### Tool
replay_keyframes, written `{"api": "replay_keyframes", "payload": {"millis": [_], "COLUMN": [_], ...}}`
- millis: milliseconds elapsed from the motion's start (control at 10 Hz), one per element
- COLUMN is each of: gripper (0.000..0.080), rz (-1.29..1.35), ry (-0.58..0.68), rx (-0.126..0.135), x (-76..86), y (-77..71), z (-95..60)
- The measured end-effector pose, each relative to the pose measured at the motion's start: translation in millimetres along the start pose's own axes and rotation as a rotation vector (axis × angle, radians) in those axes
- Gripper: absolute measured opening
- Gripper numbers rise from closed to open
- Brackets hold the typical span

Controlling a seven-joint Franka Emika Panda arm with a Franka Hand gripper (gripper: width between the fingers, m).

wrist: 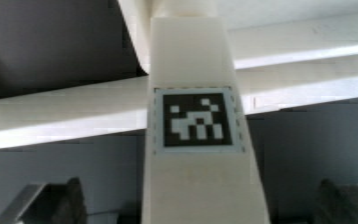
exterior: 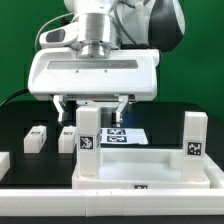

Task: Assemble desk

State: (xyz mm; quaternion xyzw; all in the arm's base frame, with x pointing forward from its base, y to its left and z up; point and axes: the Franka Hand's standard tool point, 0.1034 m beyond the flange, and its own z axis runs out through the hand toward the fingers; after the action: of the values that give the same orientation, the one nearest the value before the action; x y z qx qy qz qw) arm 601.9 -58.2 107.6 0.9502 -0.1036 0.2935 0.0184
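Observation:
The white desk panel [exterior: 140,172] lies rim up at the front of the table. One white square leg [exterior: 88,135] with a tag stands upright at its corner on the exterior view's left, and a second leg [exterior: 193,135] stands at the corner on the right. My gripper [exterior: 92,104] hangs just above the first leg, open, one finger on each side. In the wrist view that leg [wrist: 197,120] runs between my fingertips [wrist: 51,203], with a gap on both sides. The panel's rim [wrist: 69,125] shows behind it.
Two more tagged white legs [exterior: 37,137] [exterior: 66,138] lie on the black table at the exterior view's left. The marker board [exterior: 128,133] lies behind the panel. A white piece [exterior: 4,165] shows at the left edge.

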Motion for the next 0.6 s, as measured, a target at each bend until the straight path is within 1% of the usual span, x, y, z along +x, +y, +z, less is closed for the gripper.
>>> {"api": "replay_keyframes", "payload": {"millis": [100,200,300,400,500,600], "gripper": [0.0649,0.0649,0.0649,0.0649,0.0649,0.0649], "rz": [0.001,0.006,0.012,0.016,0.028,0.039], "ry": [-0.014,-0.063,-0.095,-0.134,-0.206,-0.258], "rx": [0.006,0.034,0.055,0.071,0.096,0.110], "x": [0.3,6.2,14.7,14.9,12.8,11.4], "y": [-1.3,-6.6,-9.8,-12.6,-16.2,-16.6], "z": [-0.1,-3.6,-6.4,-3.5,0.3,4.2]}}
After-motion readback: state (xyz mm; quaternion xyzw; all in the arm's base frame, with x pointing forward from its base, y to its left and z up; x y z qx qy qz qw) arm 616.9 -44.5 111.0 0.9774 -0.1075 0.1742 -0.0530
